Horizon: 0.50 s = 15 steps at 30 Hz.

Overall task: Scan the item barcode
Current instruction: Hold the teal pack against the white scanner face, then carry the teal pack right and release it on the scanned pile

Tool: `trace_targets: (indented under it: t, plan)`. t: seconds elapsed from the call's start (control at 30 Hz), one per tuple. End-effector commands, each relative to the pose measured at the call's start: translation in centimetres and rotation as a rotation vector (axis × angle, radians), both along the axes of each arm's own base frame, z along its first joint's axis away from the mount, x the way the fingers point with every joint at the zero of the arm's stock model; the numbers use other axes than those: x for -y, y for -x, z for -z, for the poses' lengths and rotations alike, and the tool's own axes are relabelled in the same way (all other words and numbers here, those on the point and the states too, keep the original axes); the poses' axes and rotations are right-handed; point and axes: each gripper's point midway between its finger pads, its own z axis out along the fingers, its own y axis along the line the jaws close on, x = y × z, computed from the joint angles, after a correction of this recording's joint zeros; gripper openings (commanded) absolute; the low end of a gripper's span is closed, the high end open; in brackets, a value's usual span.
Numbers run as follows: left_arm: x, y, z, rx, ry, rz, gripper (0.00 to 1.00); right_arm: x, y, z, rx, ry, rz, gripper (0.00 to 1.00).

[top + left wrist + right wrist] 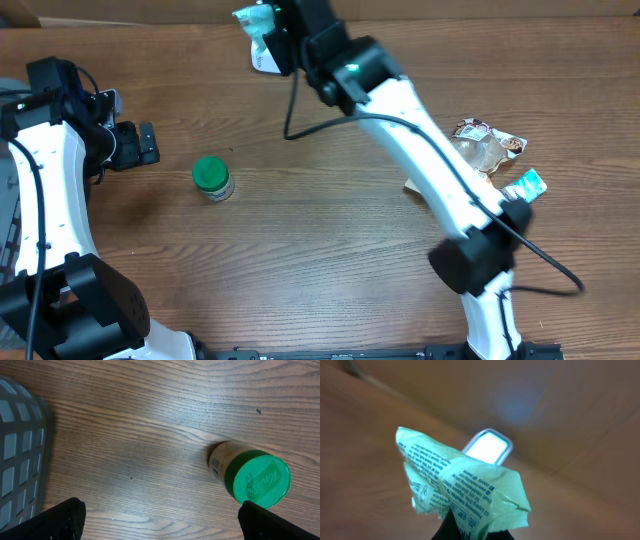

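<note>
Pinching a crumpled green-and-white packet (258, 38) at the 12 o'clock edge of the wooden table (320, 230), the right gripper (464, 533) has its jaws pressed together on the packet's lower fold. Only a dark sliver of its fingers shows at the bottom of the wrist view; the rest is cut off. Beyond the packet, toward 1 o'clock in that view, a small white object (489, 446) with a silver rim glows pale blue, its surroundings blurred to brown. Dark print covers the packet's face, but it is too soft to read, and no barcode can be picked out with certainty.

At 9 o'clock overhead, the left gripper (150, 144) is spread wide and holds nothing. A green-lidded jar (212, 179) stands just beside it, toward 4 o'clock and apart from both fingers. Fine marks on the jar's label are too small to make out. A grey mesh object (20, 460) is cut off at the left wrist view's 9 o'clock edge.

Near 3 o'clock overhead lie a clear snack wrapper (487, 142) and a teal sachet (526, 185), both partly hidden behind the right arm.
</note>
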Motion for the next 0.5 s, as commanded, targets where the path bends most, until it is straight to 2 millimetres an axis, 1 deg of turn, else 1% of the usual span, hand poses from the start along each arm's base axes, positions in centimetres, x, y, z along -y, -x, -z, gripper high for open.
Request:
trace_targets:
  t: [0.0, 0.1, 0.23, 0.3, 0.33, 0.37, 0.4, 0.43, 0.47]
  plan:
    - [0.3, -0.2, -0.2, 0.007, 0.003, 0.001, 1.00, 1.1, 5.1, -0.9, -0.346, -0.301, 0.038, 0.04]
    - [0.3, -0.2, -0.2, 0.007, 0.003, 0.001, 1.00, 4.9, 7.2, 2.4, -0.531, -0.219, 0.142, 0.04]
    - [0.3, -0.2, -0.2, 0.007, 0.003, 0.001, 0.99, 10.2, 8.8, 6.5, -0.733, -0.126, 0.302, 0.04]
    - [0.3, -0.2, -0.2, 0.008, 0.003, 0.001, 1.00, 13.6, 9.0, 8.3, -0.799, -0.071, 0.396, 0.04]
    - [0.3, -0.2, -0.2, 0.007, 0.003, 0.001, 1.00, 14.8, 9.0, 9.0, -0.818, -0.054, 0.435, 0.04]
    - [0.3, -0.2, -0.2, 0.008, 0.003, 0.001, 1.00, 17.1, 9.1, 10.1, -0.852, -0.037, 0.516, 0.04]
    - [0.3, -0.2, -0.2, 0.007, 0.003, 0.001, 1.00, 18.4, 9.0, 10.7, -0.870, -0.030, 0.559, 0.04]
    - [0.3, -0.2, -0.2, 0.007, 0.003, 0.001, 1.00, 20.4, 8.9, 11.6, -0.894, -0.026, 0.622, 0.04]
    - [0.3, -0.2, -0.2, 0.007, 0.003, 0.001, 1.00, 21.5, 8.8, 12.1, -0.909, -0.028, 0.648, 0.04]
